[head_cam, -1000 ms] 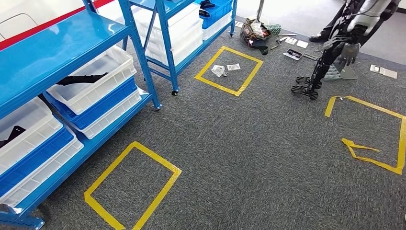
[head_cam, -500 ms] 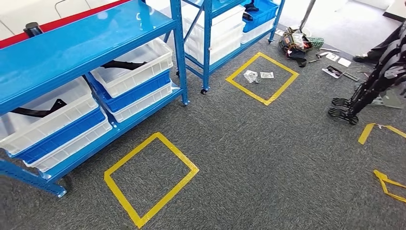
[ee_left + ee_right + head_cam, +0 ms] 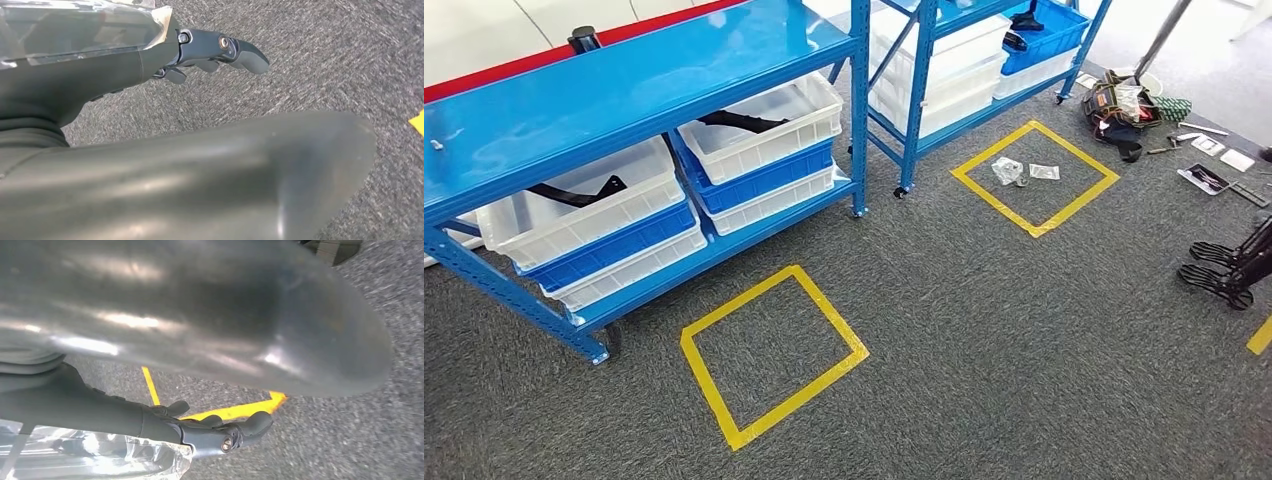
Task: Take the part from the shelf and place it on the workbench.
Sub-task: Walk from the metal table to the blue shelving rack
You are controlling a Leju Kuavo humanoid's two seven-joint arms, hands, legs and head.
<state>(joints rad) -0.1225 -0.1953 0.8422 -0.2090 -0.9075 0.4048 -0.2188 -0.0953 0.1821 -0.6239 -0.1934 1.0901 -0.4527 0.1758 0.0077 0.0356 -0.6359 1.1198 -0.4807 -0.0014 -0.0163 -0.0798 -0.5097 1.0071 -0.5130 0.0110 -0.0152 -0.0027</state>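
Observation:
A black part point(image 3: 734, 122) lies in a white bin point(image 3: 809, 120) on the lower level of the blue shelf point(image 3: 624, 90). Another black part point(image 3: 574, 190) lies in the neighbouring white bin point(image 3: 639, 205) to its left. The shelf stands at the upper left of the head view, across a strip of grey carpet. My left hand point(image 3: 215, 50) hangs above the carpet with its fingers stretched out and nothing in them. My right hand point(image 3: 220, 432) also hangs over the carpet, holding nothing, near a line of yellow tape point(image 3: 235, 410).
A yellow tape square point(image 3: 774, 355) marks the floor in front of the shelf. A second blue shelf point(image 3: 964, 60) with bins stands further right, a taped square point(image 3: 1034, 175) with small bags before it. Tools and a bag point(image 3: 1119, 105) lie at the upper right, another robot's black feet point(image 3: 1224, 270) at the right.
The whole picture has shifted: the camera has turned toward the shelf, which now sits more to the middle. The things themselves have not moved.

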